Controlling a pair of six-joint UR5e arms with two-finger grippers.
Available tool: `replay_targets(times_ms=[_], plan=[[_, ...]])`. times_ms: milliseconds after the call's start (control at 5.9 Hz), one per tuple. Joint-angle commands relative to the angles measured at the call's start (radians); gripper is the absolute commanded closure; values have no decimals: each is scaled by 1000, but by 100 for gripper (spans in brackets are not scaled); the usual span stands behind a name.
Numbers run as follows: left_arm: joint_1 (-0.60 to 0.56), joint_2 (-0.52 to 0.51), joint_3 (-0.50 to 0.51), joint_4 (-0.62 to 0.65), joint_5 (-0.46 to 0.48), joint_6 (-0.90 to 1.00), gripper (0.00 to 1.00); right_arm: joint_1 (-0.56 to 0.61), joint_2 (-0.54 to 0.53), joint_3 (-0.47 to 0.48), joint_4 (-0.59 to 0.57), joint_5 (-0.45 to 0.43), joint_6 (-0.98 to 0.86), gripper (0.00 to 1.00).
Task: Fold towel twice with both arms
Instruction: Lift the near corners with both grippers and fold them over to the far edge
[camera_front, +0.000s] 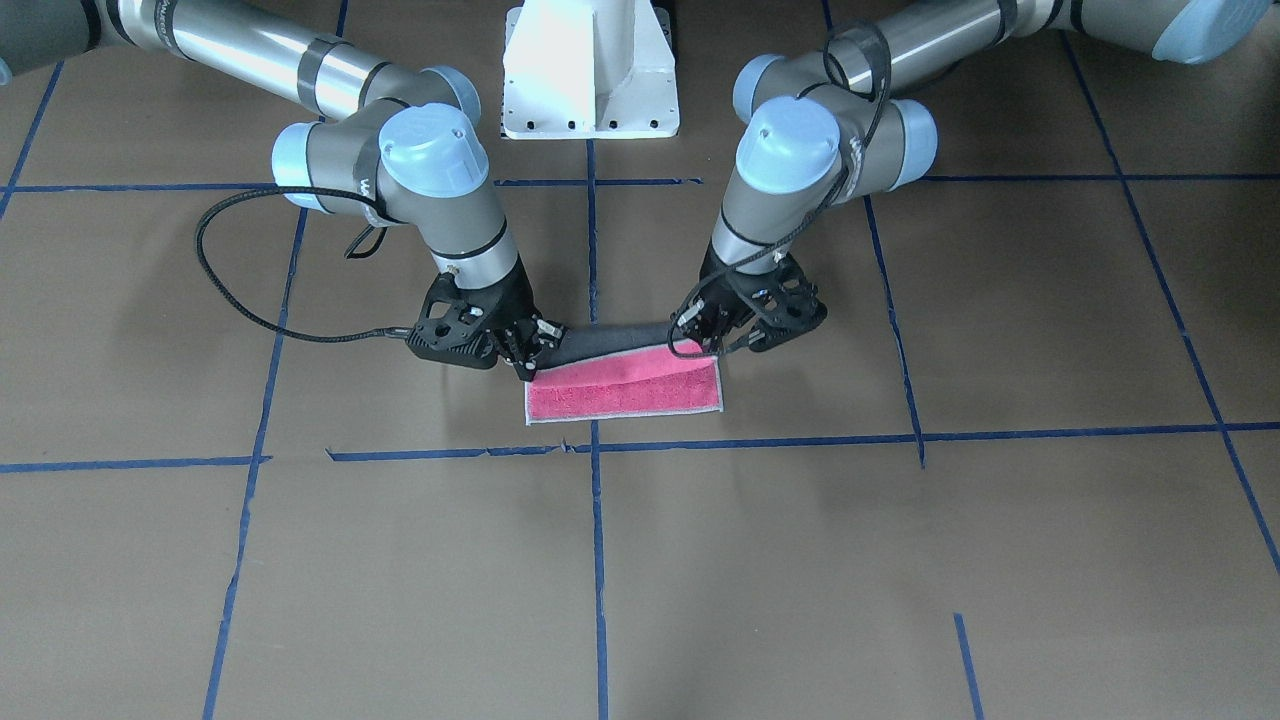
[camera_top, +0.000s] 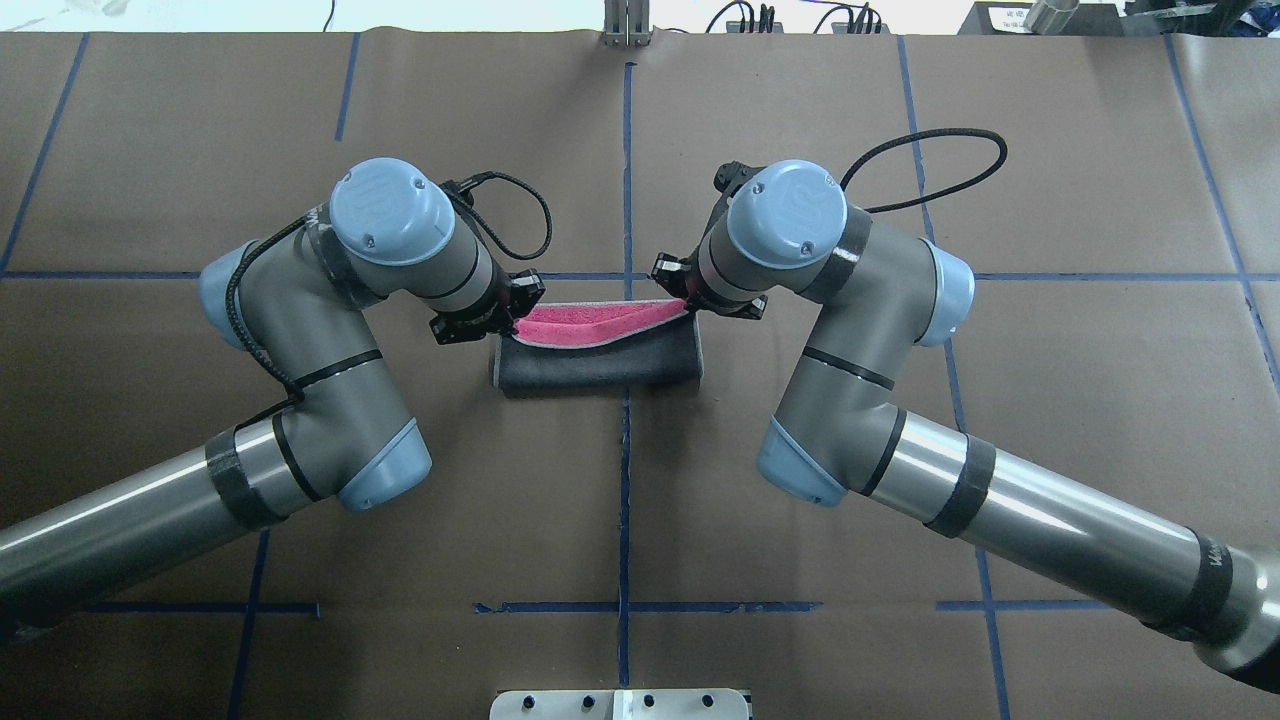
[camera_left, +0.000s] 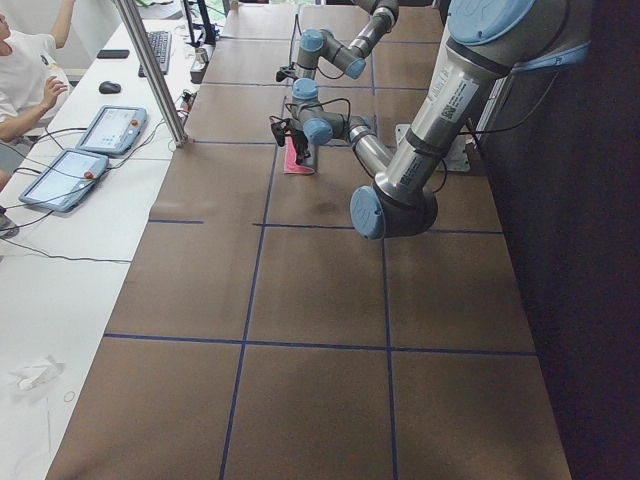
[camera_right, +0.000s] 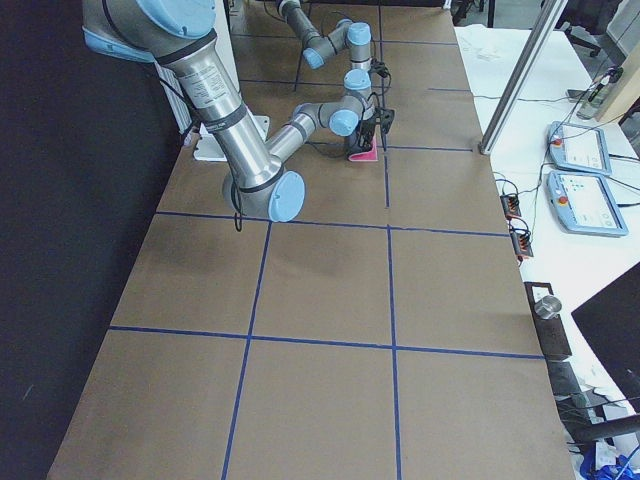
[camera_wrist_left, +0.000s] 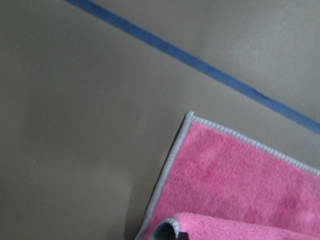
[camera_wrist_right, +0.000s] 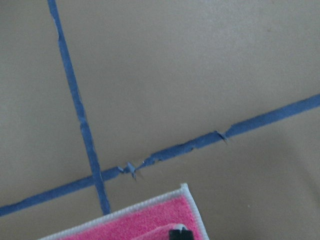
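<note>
The towel lies on the brown table, partly folded. Its pink face (camera_front: 625, 390) lies flat on the side away from the robot, and the grey face (camera_top: 600, 365) curls up and over from the robot's side. My left gripper (camera_top: 510, 320) is shut on one corner of the raised edge; it also shows in the front view (camera_front: 700, 345). My right gripper (camera_top: 690, 300) is shut on the other corner, seen in the front view too (camera_front: 525, 365). Both hold the edge a little above the pink layer. The left wrist view shows a flat pink corner (camera_wrist_left: 235, 185), the right wrist view the other (camera_wrist_right: 155, 222).
Blue tape lines (camera_front: 597, 560) grid the brown table cover. The white pedestal base (camera_front: 590, 70) stands behind the towel. In the left side view a side desk holds tablets (camera_left: 110, 128) and a person (camera_left: 25, 75) sits there. A metal post (camera_left: 150, 70) stands at the table edge.
</note>
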Motion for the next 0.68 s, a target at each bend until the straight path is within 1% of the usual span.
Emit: replay_targets(times_ms=[0,169,339,508], plan=[[-26,-23,137,-107,3,55,1,37,56,-111,15,12,-2,1],[-51,-24,134,-107,-2,61,0,47,73,-162,17,13,-30,0],[-56,-24,129,-112,-7,61,0,79,73,-164,15,63,-44,0],[-58,-18,91,-98,-55,55,0,119,75,-161,14,128,-85,0]])
